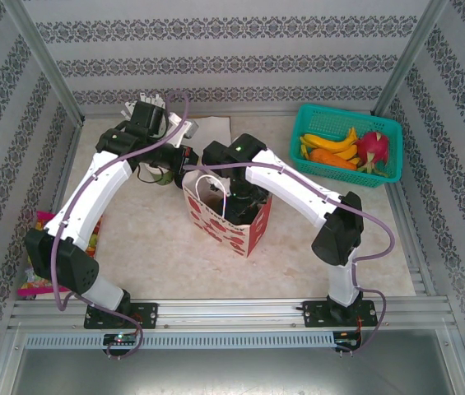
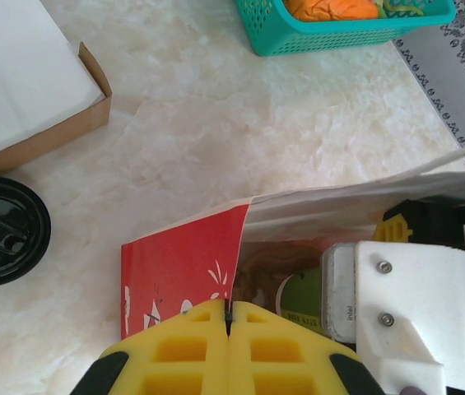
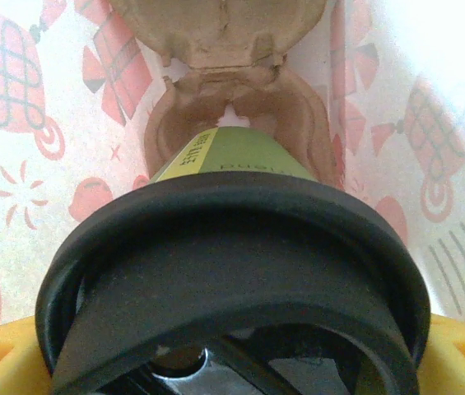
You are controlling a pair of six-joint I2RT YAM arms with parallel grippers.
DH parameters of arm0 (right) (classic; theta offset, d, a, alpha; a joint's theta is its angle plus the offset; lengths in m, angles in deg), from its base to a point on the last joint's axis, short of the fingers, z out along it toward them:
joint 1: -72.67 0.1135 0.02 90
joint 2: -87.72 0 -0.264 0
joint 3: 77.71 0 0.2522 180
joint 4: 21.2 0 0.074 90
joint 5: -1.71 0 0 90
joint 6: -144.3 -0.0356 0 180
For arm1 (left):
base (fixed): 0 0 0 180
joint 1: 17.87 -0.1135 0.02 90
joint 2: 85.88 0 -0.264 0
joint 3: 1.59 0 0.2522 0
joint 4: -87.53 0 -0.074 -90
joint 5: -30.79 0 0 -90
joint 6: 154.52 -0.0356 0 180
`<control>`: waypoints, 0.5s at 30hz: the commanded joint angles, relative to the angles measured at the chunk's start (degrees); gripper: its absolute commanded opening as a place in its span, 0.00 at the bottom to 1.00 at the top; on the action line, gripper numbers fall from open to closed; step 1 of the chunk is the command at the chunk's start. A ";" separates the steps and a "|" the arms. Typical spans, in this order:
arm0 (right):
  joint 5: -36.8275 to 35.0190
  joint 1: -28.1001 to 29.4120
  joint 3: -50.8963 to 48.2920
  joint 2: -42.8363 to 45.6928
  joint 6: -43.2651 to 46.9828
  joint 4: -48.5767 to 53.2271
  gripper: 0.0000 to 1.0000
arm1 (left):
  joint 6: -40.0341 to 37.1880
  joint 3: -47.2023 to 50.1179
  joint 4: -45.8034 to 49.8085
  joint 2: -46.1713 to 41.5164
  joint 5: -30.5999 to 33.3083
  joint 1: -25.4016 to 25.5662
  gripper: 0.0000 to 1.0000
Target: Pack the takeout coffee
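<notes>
Currently: right gripper (image 3: 232, 362) grasps takeout coffee (image 3: 232, 239) inside bag (image 3: 43, 99); seat it upright in carrier (image 3: 216, 41) at 12 o'clock; left gripper (image 2: 228, 329) pinches bag rim.

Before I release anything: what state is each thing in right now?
paper bag: upright, mouth open.
takeout coffee: lidded, held inside the paper bag.
right gripper: shut on the takeout coffee.
left gripper: shut, pinching the paper bag's rim.
second cup: lidded, on the table.
</notes>
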 commanded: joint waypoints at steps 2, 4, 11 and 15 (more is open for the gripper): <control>0.46 -0.29 -1.27 -0.58 0.36 -0.24 0.50 | 0.81 -3.20 2.40 1.98 -0.50 -1.35 0.00; 0.66 -0.46 -1.93 -0.87 0.56 -0.60 0.50 | 1.42 -3.54 2.41 2.41 -0.37 -1.95 0.00; 3.10 -1.10 -5.62 -1.48 1.99 -0.84 0.50 | 1.74 -5.16 3.10 4.12 -0.56 -3.78 0.00; 3.27 -1.43 -5.57 -2.61 0.86 -0.84 0.50 | 0.99 -6.54 3.66 5.22 -4.05 -3.84 0.00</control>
